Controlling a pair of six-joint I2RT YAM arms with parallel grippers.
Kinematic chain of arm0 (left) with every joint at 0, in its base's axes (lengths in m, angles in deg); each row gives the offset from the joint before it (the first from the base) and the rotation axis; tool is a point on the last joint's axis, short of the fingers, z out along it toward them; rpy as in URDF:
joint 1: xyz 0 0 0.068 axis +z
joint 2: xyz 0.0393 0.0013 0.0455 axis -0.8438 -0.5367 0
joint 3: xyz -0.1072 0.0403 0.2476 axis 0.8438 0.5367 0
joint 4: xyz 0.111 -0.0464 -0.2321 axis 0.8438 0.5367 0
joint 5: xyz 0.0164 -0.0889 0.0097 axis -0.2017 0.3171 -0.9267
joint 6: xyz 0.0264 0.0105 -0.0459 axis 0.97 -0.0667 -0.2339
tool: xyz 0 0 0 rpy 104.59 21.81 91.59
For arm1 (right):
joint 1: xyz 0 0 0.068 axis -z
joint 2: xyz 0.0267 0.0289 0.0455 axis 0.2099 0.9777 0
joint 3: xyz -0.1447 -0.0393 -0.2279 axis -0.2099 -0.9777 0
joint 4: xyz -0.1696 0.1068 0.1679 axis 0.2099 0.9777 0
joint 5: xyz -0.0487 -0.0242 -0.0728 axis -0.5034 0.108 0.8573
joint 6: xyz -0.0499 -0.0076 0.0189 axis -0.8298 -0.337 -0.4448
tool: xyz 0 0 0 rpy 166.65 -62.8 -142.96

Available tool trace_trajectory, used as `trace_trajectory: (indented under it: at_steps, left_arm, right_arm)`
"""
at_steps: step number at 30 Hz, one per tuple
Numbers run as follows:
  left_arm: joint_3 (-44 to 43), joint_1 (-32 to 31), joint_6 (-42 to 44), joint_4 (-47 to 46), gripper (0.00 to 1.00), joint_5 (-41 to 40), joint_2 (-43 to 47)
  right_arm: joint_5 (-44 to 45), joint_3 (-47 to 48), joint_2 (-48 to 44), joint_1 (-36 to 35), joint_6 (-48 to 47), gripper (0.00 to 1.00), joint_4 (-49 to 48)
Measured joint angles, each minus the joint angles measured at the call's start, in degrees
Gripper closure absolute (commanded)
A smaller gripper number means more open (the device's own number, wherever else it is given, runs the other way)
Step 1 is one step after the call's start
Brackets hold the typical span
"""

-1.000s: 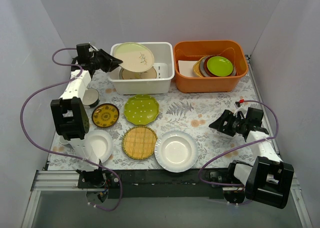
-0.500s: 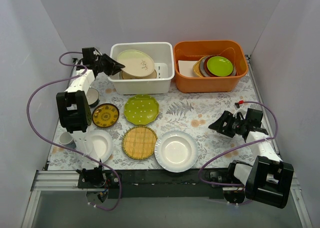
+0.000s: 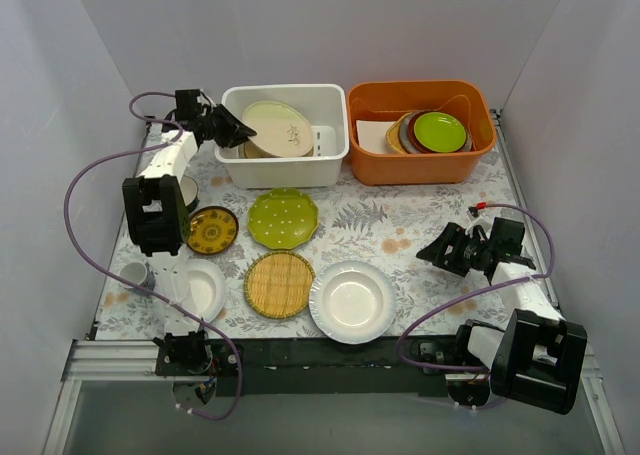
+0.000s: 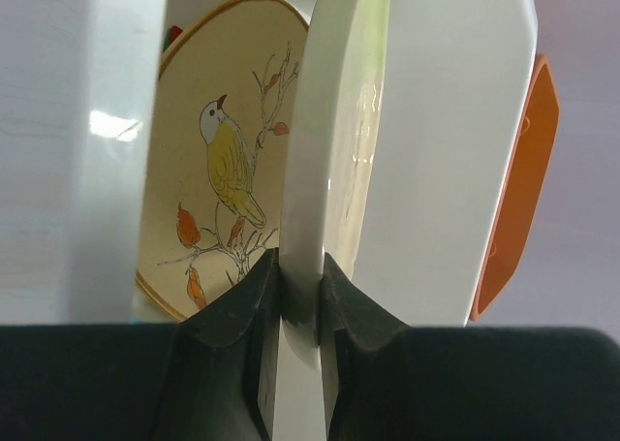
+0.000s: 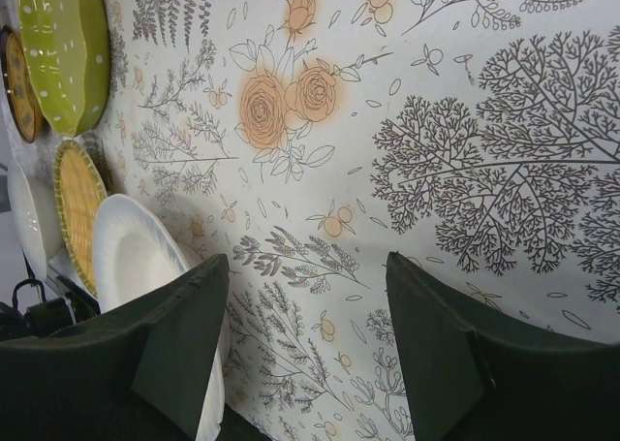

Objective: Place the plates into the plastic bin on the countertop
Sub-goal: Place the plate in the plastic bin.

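Your left tool [image 3: 232,130] has lowered the branch-print plate [image 3: 280,128] into the plastic bin [image 3: 335,125], clenched on its rim, tilted above a bird plate [image 4: 218,170]. Your right tool [image 3: 437,250] hangs released over the table [image 3: 420,215].

Plain walls [image 3: 320,25] (a pale lilac-grey) closed in the back and both sides under soft, even light. A black rail [image 3: 340,352] on a metal frame [image 3: 105,360] edged the near side, above grey floor [image 3: 330,425].
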Motion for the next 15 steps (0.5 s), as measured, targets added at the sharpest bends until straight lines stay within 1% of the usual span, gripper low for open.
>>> trace_trajectory:
  at_steps: [4,7,15]
  left_arm:
    - [-1.9,-0.7,1.5,1.4,0.99,0.5,-1.5]
    - [-4.4,-1.1,2.8,3.2,0.92,0.6,-3.1]
    - [-10.9,-1.7,5.2,8.0,0.83,0.6,-7.0]
  right_arm:
    - [0.0,0.0,0.4,0.0,0.0,0.27,0.0]
    - [0.0,-0.1,0.6,0.0,0.0,0.26,0.0]
    - [0.0,-0.1,1.2,0.0,0.0,0.27,0.0]
